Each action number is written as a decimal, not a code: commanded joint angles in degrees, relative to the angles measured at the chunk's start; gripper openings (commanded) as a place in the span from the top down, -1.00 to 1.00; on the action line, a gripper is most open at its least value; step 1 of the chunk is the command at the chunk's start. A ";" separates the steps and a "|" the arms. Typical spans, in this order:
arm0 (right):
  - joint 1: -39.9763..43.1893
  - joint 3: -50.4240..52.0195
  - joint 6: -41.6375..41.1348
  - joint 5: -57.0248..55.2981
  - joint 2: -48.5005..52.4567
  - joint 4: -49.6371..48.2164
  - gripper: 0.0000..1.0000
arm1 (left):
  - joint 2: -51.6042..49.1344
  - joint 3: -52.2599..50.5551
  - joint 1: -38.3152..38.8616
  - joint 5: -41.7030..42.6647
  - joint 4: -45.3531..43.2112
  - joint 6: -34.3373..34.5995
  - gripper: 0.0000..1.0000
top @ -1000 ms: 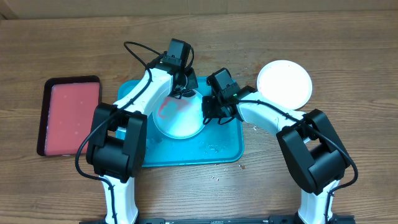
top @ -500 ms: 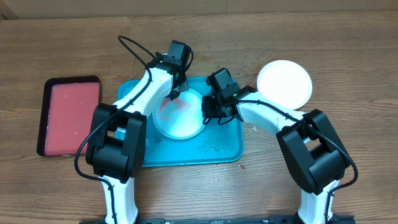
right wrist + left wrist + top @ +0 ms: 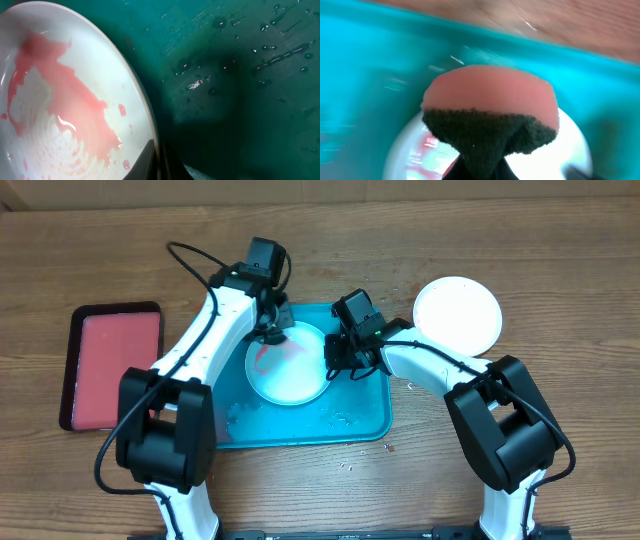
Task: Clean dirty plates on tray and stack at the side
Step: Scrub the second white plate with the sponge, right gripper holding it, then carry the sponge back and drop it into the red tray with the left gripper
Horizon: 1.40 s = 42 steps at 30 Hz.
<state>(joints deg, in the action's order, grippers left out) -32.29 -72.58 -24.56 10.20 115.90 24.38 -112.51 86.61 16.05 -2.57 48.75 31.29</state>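
Now that my left gripper (image 3: 272, 330), clamped on the sponge (image 3: 490, 100), has slid back to the far-left rim of the plate (image 3: 295, 375) in the tray (image 3: 360, 420), I see the right gripper (image 3: 159, 160) pinching the right rim and a red smear (image 3: 65, 100) remaining, so scrubbing isn't finished.

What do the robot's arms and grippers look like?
The left arm and right arm match: white rounded links between chunky black joint housings. The left gripper and right gripper are black. A thin black cable loops off the left arm.
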 commanded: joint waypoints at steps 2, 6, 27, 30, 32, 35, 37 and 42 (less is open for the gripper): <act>0.00 0.94 0.52 -1.18 0.98 0.00 0.93 | -4.79 -0.31 3.96 13.55 0.17 -2.82 0.92; 0.00 0.94 0.52 -1.18 0.98 0.42 0.92 | -8.09 -0.31 6.16 12.41 1.36 -2.84 0.92; 0.00 0.94 0.55 -1.22 0.98 0.11 0.93 | -8.39 8.00 -4.85 -12.79 21.03 -0.83 0.92; 0.00 0.94 0.55 -1.86 0.98 -0.66 0.93 | -7.26 12.66 -5.57 -12.63 24.24 1.22 0.92; 0.00 0.87 0.52 -2.08 0.98 -0.74 0.93 | -5.11 14.97 -6.14 -12.63 24.94 2.25 0.92; -0.02 0.79 0.83 -2.01 0.85 -1.07 0.92 | -0.44 15.85 -7.26 -12.92 23.32 2.58 0.91; -0.17 0.39 2.56 -2.03 0.66 -1.14 0.93 | 2.73 15.85 -8.79 -13.97 22.16 2.58 0.91; -1.95 -1.60 6.10 -2.05 -1.33 -1.11 0.93 | 6.67 15.85 -15.28 -14.38 22.58 2.58 0.92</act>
<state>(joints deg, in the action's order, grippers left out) -33.04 -72.66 -21.91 9.89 115.90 23.55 -109.27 100.82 5.50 -14.74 70.76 32.71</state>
